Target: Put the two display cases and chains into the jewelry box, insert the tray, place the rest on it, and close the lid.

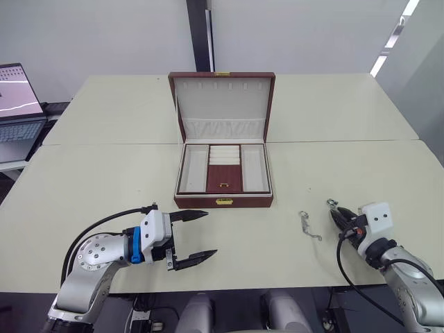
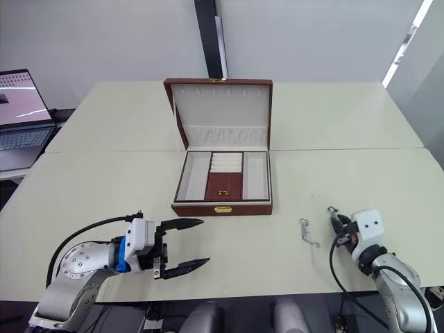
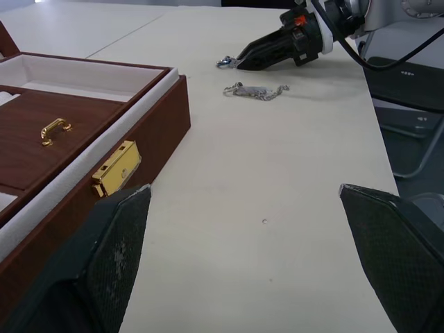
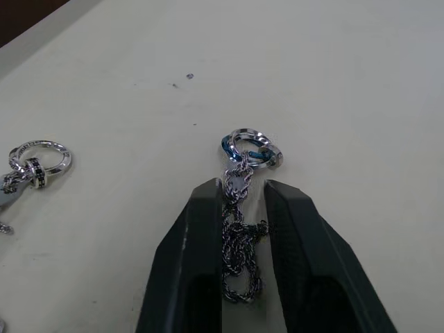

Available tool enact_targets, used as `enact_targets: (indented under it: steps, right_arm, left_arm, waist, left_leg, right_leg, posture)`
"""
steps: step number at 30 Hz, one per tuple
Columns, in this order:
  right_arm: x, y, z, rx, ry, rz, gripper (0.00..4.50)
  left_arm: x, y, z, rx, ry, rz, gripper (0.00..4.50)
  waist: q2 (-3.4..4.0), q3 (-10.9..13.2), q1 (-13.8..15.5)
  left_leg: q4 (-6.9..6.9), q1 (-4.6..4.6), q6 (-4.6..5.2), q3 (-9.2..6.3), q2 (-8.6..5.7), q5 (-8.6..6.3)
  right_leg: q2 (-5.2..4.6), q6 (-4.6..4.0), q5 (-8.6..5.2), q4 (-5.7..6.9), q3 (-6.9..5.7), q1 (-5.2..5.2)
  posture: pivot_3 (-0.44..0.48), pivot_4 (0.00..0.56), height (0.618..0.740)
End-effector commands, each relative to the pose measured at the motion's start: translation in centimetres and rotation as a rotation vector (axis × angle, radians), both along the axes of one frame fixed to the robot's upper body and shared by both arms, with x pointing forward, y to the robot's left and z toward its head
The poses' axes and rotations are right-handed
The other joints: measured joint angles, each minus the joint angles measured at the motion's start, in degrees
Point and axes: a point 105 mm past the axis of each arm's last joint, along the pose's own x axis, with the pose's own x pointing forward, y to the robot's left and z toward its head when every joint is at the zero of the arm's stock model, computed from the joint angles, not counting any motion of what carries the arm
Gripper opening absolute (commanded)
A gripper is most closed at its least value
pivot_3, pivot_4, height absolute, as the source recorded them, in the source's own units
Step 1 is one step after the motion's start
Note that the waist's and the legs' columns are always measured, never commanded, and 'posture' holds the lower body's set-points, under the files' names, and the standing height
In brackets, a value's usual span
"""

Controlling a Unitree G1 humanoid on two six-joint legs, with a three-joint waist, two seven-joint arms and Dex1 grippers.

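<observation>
While the left end effector (image 1: pixel 191 238) waits wide open and empty near the jewelry box (image 1: pixel 223 201), whose tray (image 1: pixel 223 168) seems already seated, the right end effector (image 4: pixel 244 189) is closing around one chain (image 4: pixel 239 229) on the table (image 1: pixel 104 180), another chain (image 1: pixel 309 226) lying just beside.

L pincer (image 1: pixel 191 239) agape, R pincer (image 4: pixel 243 194) closing

**Wide open table, box lid is the tallest wall**

The table (image 1: pixel 104 180) in front of the jewelry box (image 1: pixel 223 201) is bare apart from one loose chain (image 1: pixel 309 226) lying between the box and the right gripper (image 1: pixel 334 211). The lid (image 1: pixel 222 105) stands upright behind, so the box is open only from above. A laptop (image 1: pixel 17 111) sits off the far left edge.
</observation>
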Motion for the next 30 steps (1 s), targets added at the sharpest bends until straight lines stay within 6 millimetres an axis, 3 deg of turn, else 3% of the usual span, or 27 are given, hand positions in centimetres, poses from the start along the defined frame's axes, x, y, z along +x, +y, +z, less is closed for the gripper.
enact_targets:
  steps: [1, 8, 30]
  right_arm:
    - [-0.6, 0.1, -1.9, 0.018, 0.085, -0.005, 0.11]
    - [-0.1, 0.1, -1.0, 0.044, 0.030, -0.016, 0.06]
    - [1.4, 3.2, 7.8, 0.131, -0.257, 0.199, 0.02]
  left_arm:
    - [0.0, -0.5, 0.4, -0.010, -0.027, -0.014, 4.50]
    - [0.2, -1.3, 1.0, -0.019, -0.034, -0.015, 4.50]
    - [0.8, -2.0, 2.1, -0.042, -0.038, 0.016, 4.50]
  waist:
    - [-0.02, -0.02, 0.00]
    - [-0.04, -0.03, 0.00]
    - [0.13, 0.08, 0.01]
  left_leg:
    - [0.00, 0.02, 0.00, 0.00, 0.00, 0.00]
    - [-0.11, 0.55, 0.04, 0.01, 0.02, -0.03]
    - [-0.16, 0.51, 0.04, 0.03, 0.02, -0.03]
  right_leg:
    - [0.01, 0.00, 0.00, 0.00, 0.00, 0.02]
    - [0.02, -0.03, -0.04, -0.09, 0.01, 0.54]
    - [0.02, -0.04, -0.04, -0.09, 0.04, 0.45]
  posture:
    - [0.000, 0.150, 0.740]
    - [0.000, 0.150, 0.740]
    - [0.000, 0.150, 0.740]
